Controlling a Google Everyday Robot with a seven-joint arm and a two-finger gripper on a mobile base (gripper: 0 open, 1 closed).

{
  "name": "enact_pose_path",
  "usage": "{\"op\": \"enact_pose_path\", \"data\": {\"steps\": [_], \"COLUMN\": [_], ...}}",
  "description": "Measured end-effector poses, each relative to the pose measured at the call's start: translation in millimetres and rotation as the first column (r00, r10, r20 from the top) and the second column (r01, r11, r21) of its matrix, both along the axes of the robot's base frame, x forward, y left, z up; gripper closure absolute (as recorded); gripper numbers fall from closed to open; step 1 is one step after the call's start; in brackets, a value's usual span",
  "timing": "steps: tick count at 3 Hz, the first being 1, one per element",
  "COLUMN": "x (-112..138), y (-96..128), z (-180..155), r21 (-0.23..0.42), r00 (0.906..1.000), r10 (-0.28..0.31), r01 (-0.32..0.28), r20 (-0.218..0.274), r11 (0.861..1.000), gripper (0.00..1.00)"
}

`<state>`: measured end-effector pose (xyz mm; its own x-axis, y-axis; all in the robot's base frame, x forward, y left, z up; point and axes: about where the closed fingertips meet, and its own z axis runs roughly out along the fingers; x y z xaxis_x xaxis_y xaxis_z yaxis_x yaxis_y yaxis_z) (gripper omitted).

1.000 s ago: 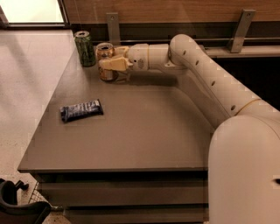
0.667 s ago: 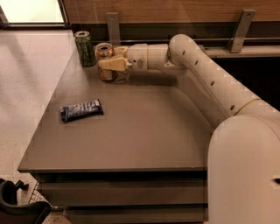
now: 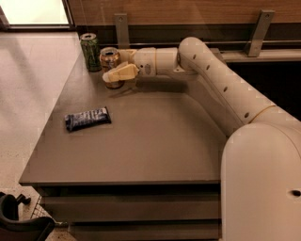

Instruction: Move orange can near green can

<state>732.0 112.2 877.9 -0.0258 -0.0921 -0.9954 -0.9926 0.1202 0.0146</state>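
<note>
1. Camera view is showing the tool (image 3: 113,67) at the far left corner of the desk (image 3: 155,141), its two fingers straddling the orange can (image 3: 110,56) and wide open, not clamping on its body, one finger crossing the front and the other lying behind.
2. Orange can is standing upright on the desk, just beside the green can (image 3: 90,51) but not touching it; a narrow gap is showing between them.
3. Handling judgement: thin metal wall, so likely denting under a hard squeeze; probably light if empty, though the contents are not showing. Smooth sides are likely making it slippery.
4. Best hold is looking like mid-body, fingers on opposite sides, well below the silver rim, which is where the tool is sitting.
5. Risk: the green can is standing close on the left, so any sideways nudge is risking tipping it.
6. Desk surface is looking flat, matte and grey-brown, offering steady footing for a can. A dark blue snack bar (image 3: 87,118) is lying well apart, nearer the front left.
7. Room: pale floor (image 3: 28,84) is running along the left, and a wood-panelled wall (image 3: 188,12) with metal brackets (image 3: 121,28) is standing behind the desk.
</note>
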Motion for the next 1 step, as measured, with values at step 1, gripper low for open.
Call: {"op": "enact_pose_path", "data": {"steps": [1], "x": [0.0], "y": [0.0], "z": [0.0], "r21": [0.000], "r00": [1.0000], "r10": [0.000], "r01": [0.000], "r20": [0.000], "r11": [1.000], "gripper": [0.00]}}
